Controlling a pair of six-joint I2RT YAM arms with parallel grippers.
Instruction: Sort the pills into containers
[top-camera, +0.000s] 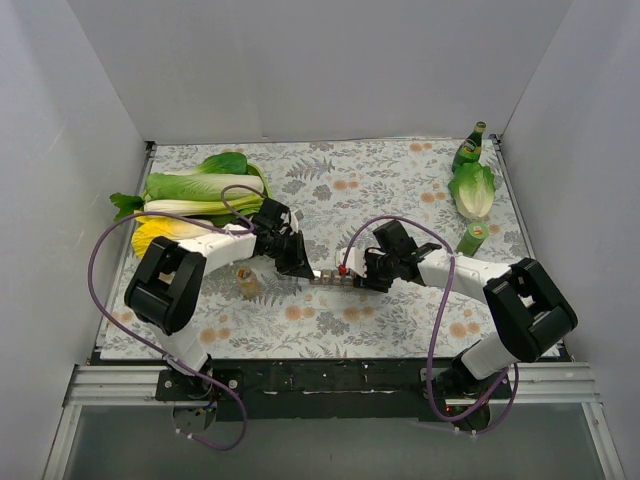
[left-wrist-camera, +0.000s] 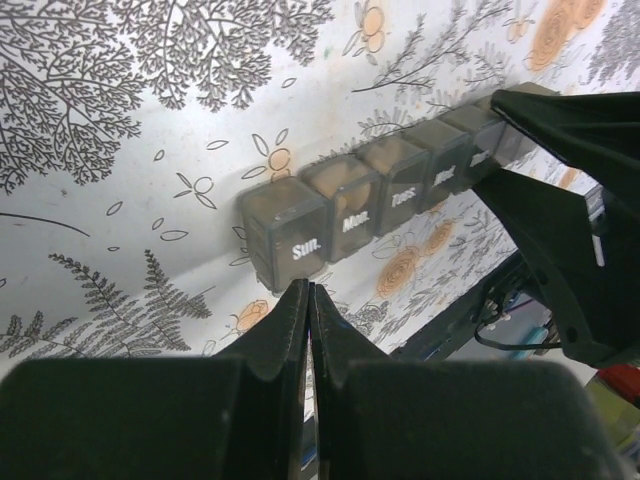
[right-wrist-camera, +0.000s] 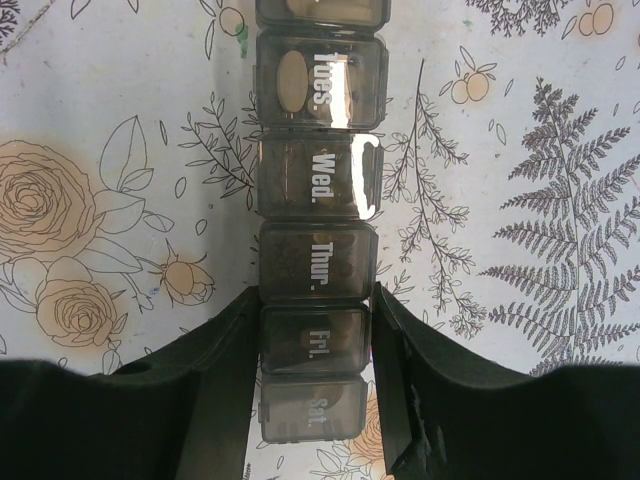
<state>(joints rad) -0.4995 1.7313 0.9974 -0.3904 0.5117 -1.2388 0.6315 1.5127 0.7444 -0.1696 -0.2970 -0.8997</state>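
Mid-table on the floral mat (top-camera: 330, 190), between both arms: the containers (top-camera: 328, 279). Clenched on the strip's two sides at the Fri. cell, toward the right end — the right gripper (right-wrist-camera: 317, 305). Pinched closed on nothing, tips just beside the Sun. cell at the left end — the left gripper (left-wrist-camera: 308, 300). Inside Tues., one oval pill (right-wrist-camera: 290, 82).

From above, the containers (top-camera: 326, 278) show only a short stretch; the right gripper (top-camera: 362, 277) covers their right end. In the left wrist view its fingers partly hide the compartments past "Thur." The right wrist view cuts the strip off above "Tues." A small amber thing (top-camera: 245, 283) on the bench (top-camera: 400, 180) is too small to name.
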